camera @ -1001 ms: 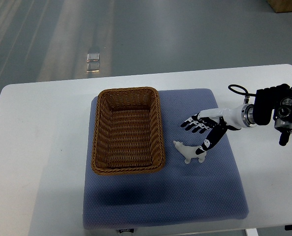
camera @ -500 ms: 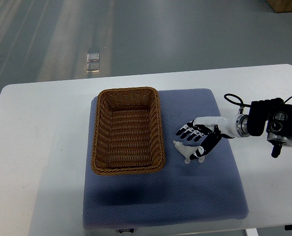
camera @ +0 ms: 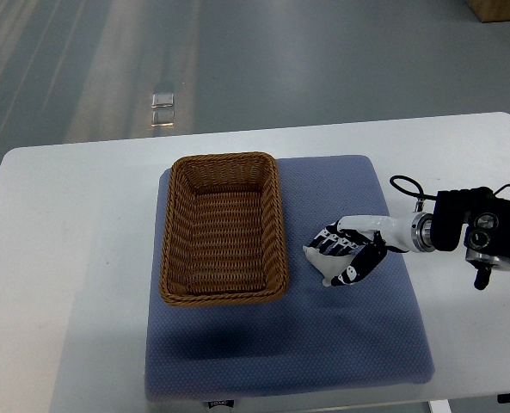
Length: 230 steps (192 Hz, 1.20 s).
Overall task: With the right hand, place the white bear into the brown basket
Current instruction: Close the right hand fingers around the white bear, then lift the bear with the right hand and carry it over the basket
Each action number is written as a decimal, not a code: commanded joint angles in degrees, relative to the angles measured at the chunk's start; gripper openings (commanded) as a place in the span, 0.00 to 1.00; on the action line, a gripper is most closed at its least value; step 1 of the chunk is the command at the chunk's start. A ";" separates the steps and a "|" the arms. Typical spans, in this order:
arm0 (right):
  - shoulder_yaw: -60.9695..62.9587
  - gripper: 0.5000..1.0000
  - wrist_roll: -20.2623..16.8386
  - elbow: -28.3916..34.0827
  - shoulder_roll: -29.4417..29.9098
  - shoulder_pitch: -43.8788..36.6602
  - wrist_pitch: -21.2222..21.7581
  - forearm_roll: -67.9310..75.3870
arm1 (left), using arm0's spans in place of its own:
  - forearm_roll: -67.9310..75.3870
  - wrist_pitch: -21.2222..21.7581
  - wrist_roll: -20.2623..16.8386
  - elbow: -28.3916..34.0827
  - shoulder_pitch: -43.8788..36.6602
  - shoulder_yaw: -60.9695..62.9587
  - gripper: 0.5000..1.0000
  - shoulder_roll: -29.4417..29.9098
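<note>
Just right of the brown basket (camera: 224, 229), the right hand (camera: 347, 255) curls its fingers (camera: 330, 243) around the white bear (camera: 322, 266) (still lying on the blue mat (camera: 289, 344)), apparently securing a grip for lifting it across.

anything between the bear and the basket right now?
Nothing: top view shows only bare blue mat between the white bear and the brown basket.

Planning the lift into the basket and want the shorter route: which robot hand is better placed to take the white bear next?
Right. The right robot hand is already down over the white bear, fingers curling around it, just beside the brown basket. No left arm is in view.
</note>
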<state>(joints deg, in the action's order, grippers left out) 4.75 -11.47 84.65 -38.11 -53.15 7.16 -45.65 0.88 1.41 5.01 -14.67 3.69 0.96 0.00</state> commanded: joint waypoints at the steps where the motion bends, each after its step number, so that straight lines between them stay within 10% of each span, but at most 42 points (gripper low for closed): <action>1: -0.01 0.47 0.31 -0.01 0.23 0.24 -0.13 -0.75 | 0.00 0.00 0.00 -0.01 0.00 -0.08 1.00 0.00; 42: -0.01 0.00 0.49 -0.36 0.32 0.76 -0.66 -2.68 | 0.00 0.00 0.00 -0.01 0.00 0.01 1.00 0.00; 100: 0.87 0.00 0.49 0.26 -3.55 -3.28 0.22 -3.21 | 0.00 0.00 0.00 -0.01 0.00 -0.08 1.00 0.00; 162: 2.01 0.00 0.05 0.87 -15.67 -25.33 12.70 -0.40 | 0.00 0.00 0.00 -0.01 0.00 0.01 1.00 0.00; 230: 1.22 0.00 -0.30 -1.68 -9.17 -30.09 11.47 1.01 | 0.00 0.00 0.00 -0.36 0.00 0.10 1.00 0.00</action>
<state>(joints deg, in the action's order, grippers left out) 6.49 -11.76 84.74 -51.20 -82.05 20.38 -44.72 0.90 1.41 5.01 -15.03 3.69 1.05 0.00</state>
